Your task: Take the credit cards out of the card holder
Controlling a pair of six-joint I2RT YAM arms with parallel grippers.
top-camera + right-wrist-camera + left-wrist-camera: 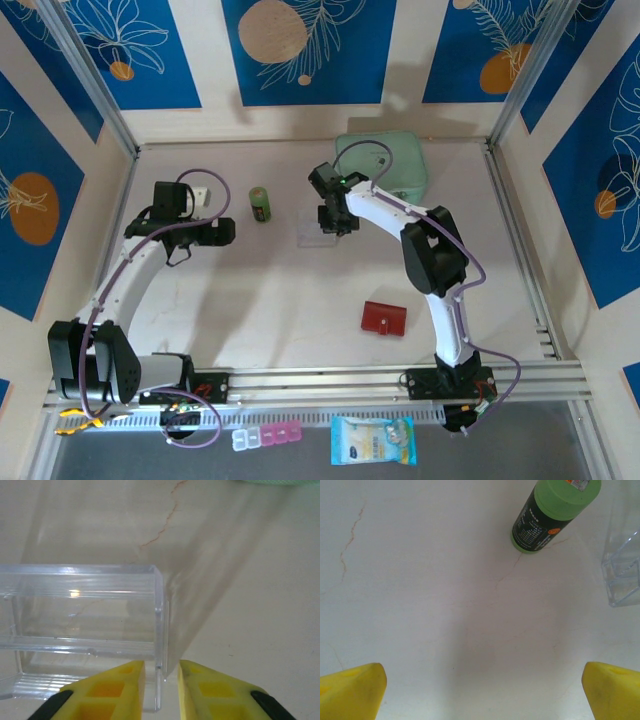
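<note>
your right end effector (161,669) is sitting narrowly spread, straddling the clear plastic box's (85,605) wall, your left end effector (482,675) is gaping wide, hovering just short of the green bottle (552,510), red card holder (384,318) is lying on the surface (280,310), much nearer to you than the right end effector

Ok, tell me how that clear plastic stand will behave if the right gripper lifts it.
The clear plastic stand looks rigid, with thin straight walls, so it probably won't flex. It appears hollow, so likely light. Its glossy walls could slip in the right gripper.
</note>
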